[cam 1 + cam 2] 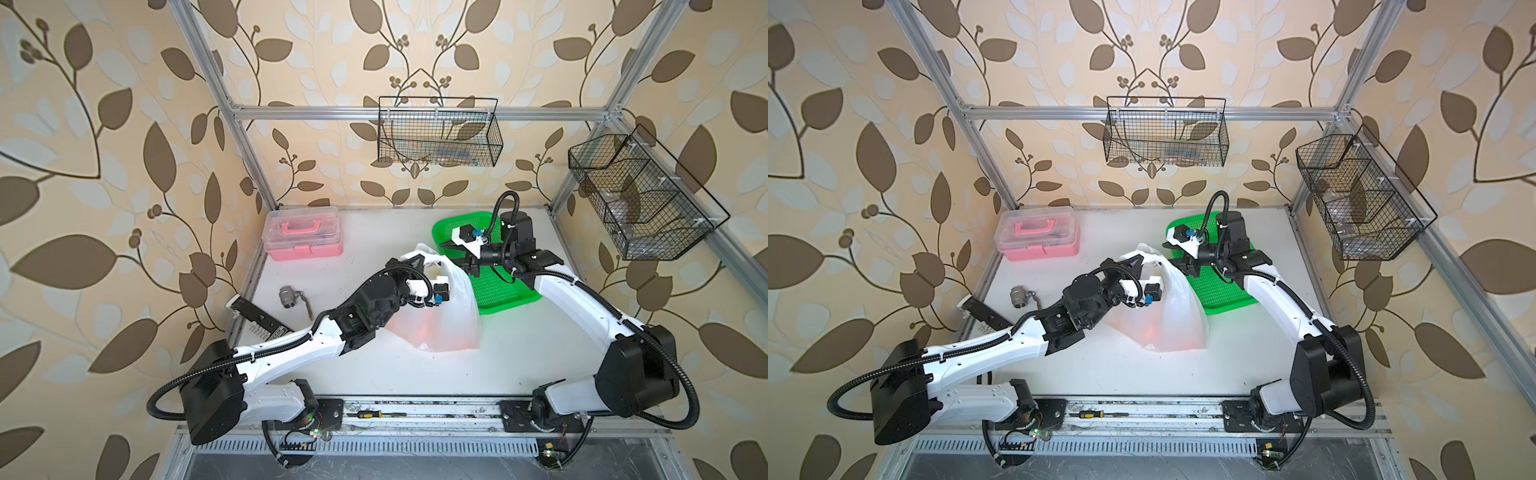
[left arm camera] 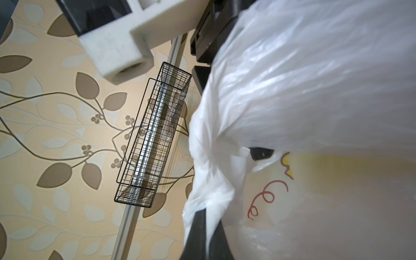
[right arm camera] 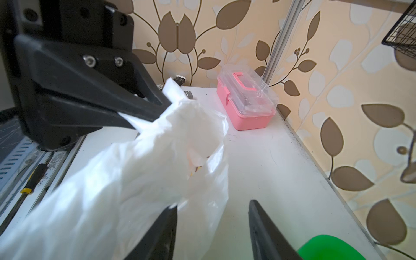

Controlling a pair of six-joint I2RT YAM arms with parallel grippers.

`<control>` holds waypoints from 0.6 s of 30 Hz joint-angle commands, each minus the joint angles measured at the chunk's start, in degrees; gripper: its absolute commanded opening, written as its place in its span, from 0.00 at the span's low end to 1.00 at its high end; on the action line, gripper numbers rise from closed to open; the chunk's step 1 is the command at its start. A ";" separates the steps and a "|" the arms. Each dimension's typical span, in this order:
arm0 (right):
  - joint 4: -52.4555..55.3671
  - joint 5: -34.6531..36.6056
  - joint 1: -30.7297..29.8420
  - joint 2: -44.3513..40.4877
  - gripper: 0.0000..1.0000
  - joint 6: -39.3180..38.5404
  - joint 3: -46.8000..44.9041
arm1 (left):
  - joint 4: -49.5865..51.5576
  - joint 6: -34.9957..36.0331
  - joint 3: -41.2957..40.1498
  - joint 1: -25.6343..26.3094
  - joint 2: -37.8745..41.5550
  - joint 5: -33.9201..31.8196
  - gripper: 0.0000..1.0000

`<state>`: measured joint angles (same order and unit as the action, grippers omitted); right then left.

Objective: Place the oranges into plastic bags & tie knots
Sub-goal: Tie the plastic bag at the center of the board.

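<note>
The white translucent plastic bag (image 1: 451, 316) (image 1: 1177, 320) stands mid-table with its top pulled up. A dim orange glow low inside it is the oranges (image 1: 424, 328) (image 1: 1152, 330); their shapes are hidden by the film. My left gripper (image 1: 432, 259) (image 2: 209, 211) is shut on the gathered top of the bag (image 2: 304, 90), with plastic pinched between its black fingers. My right gripper (image 1: 457, 255) (image 3: 212, 202) is open beside the bag's top. One finger touches the film (image 3: 135, 175) and nothing is between the jaws. In the right wrist view the left gripper (image 3: 166, 105) clamps the twisted plastic.
A green mesh basket (image 1: 498, 286) (image 3: 331, 247) lies under the right arm. A pink box with a clear lid (image 1: 303, 232) (image 3: 245, 101) sits at the back left. A metal valve (image 1: 289, 297) and a black bar (image 1: 257, 316) lie at the left. Wire baskets (image 1: 438, 131) (image 1: 640, 199) hang on the walls.
</note>
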<state>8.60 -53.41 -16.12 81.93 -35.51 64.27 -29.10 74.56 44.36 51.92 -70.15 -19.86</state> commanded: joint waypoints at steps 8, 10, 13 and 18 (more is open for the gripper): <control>-2.77 -4.07 -1.02 -2.14 0.55 0.91 -2.06 | -3.86 -1.09 0.20 -0.33 -0.16 -0.54 0.00; -3.55 -4.33 -1.37 -2.06 0.54 1.68 -1.97 | -3.77 -1.18 0.20 -0.24 -0.25 -0.56 0.00; -4.02 -4.52 -1.65 -1.81 0.42 2.34 -1.71 | -3.68 -1.17 0.29 -0.33 -0.31 -0.62 0.00; -3.51 -4.95 -1.71 -1.62 0.27 2.64 -1.59 | -3.26 -1.92 0.29 -0.26 0.10 -0.19 0.00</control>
<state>5.19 -56.42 -17.61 81.01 -32.40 63.16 -29.41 74.15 44.36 51.92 -70.70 -19.97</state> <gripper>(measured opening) 0.278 0.054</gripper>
